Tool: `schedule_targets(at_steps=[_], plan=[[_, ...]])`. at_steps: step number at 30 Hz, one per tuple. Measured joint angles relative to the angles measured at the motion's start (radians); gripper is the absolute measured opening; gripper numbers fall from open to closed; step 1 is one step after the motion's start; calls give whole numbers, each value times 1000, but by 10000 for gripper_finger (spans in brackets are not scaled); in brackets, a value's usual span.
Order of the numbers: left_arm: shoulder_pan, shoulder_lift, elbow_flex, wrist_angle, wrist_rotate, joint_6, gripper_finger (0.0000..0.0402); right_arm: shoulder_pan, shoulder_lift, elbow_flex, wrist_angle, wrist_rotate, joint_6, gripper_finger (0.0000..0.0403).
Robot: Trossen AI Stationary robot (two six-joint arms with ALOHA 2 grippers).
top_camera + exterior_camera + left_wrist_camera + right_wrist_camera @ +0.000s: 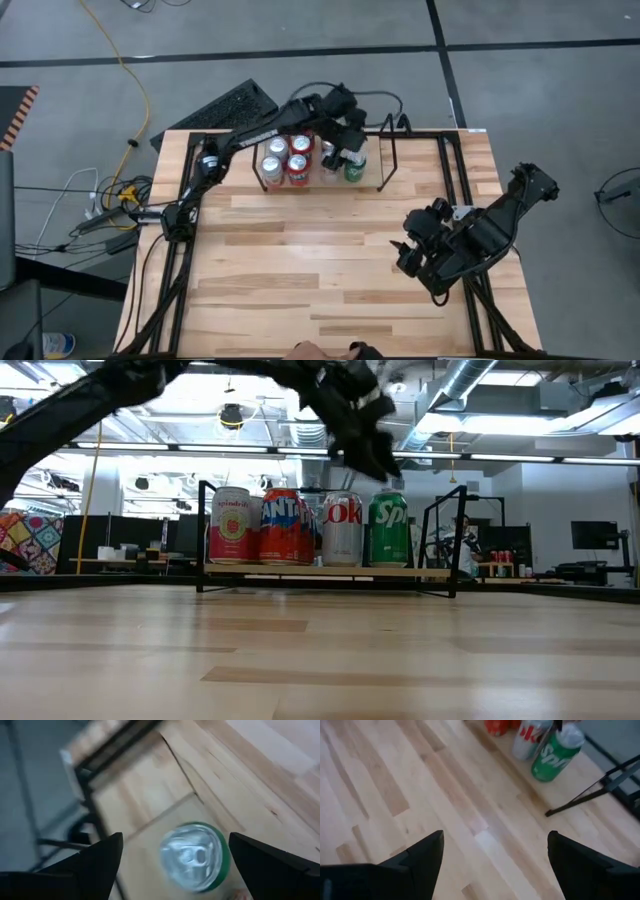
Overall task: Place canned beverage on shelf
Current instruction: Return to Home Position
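Observation:
The shelf (330, 571), a low black wire rack with a wood floor, stands at the table's far edge. A green canned beverage (388, 530) stands upright on the shelf floor at the right end of a row of several cans. My left gripper (350, 140) hovers open just above it; in the left wrist view its fingers (102, 857) stand wide on either side of the can's silver top (194, 856), apart from it. My right gripper (408, 250) waits open over the table's right side, with nothing between its fingers (427, 852).
Left of the green can stand a silver can (343, 528), a red one (283, 525) and a pink one (232, 525). The shelf's right part (385, 150) is bare. A black tubular frame (455, 170) rims the table. Bare wood (300, 260) fills the middle and near side.

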Motion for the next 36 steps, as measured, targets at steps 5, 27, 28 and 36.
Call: schedule_targets(at_steps=[5, 27, 28, 36], plan=[[0, -102, 2, -1, -48, -46, 350, -57, -5, 0, 0, 57, -76, 329], [-136, -883, 1, -121, -86, -931, 350, -257, -235, 214, 604, 204, -739, 329], [-140, -913, 1, -119, -86, -981, 350, -255, -247, 216, 613, 204, -701, 329], [-145, -1054, -2, -153, -85, -1019, 350, -303, -329, 215, 753, 186, -882, 329]])
